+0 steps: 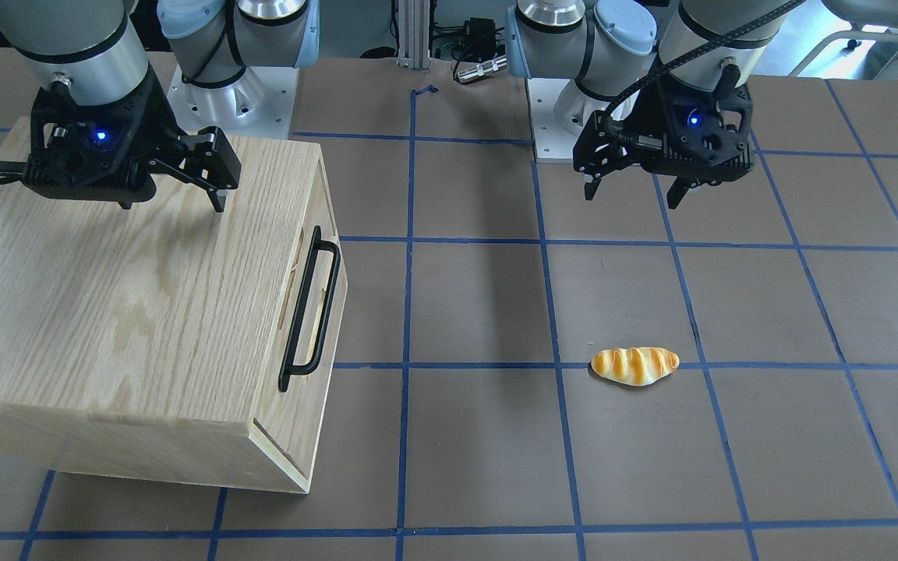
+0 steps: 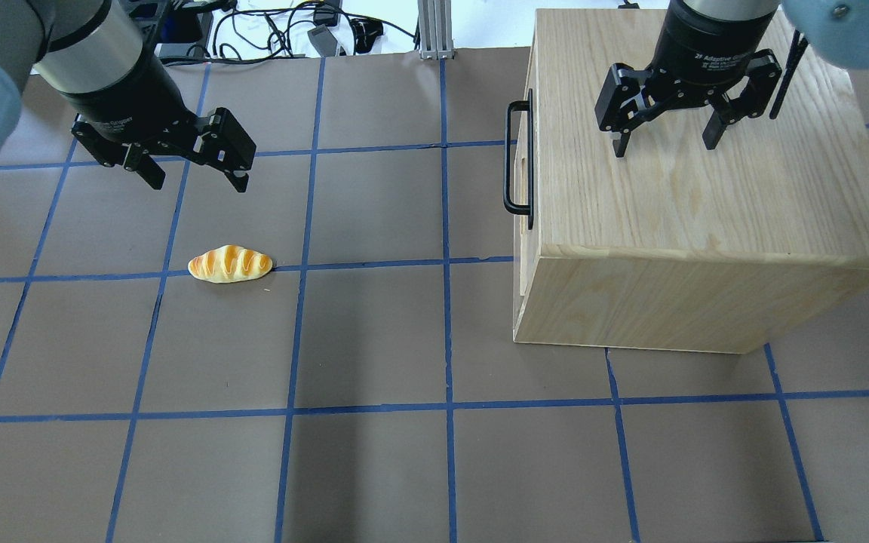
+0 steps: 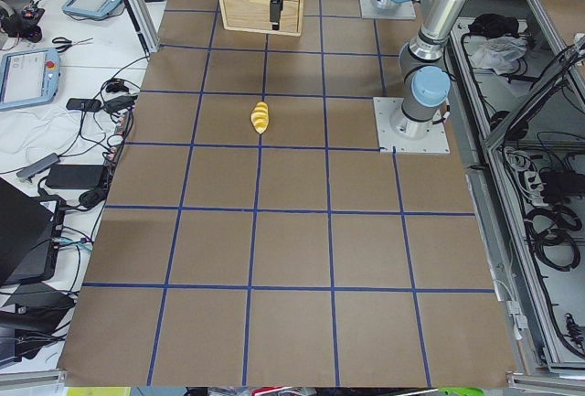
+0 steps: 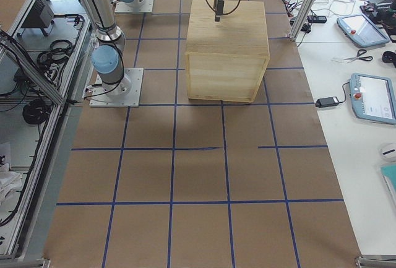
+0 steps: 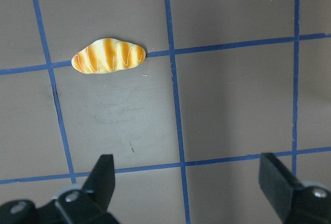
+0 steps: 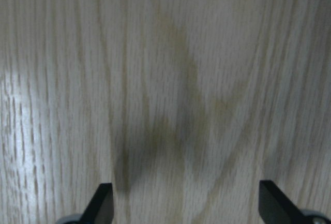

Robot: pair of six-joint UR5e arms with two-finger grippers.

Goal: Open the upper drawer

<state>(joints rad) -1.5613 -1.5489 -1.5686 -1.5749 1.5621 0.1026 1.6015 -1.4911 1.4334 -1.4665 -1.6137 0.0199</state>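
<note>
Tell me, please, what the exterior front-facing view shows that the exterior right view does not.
Only front-facing: the upper drawer front with its black bar handle, the bread roll, and the open left gripper. Only exterior right: the side bench with teach pendants. Both: the oak cabinet with the right gripper above its top.

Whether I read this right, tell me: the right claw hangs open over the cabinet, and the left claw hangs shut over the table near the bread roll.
Not quite: the left claw is open, not shut. The left wrist view shows its fingers spread wide over the table near the bread roll. The right claw does hang open over the cabinet.
</note>
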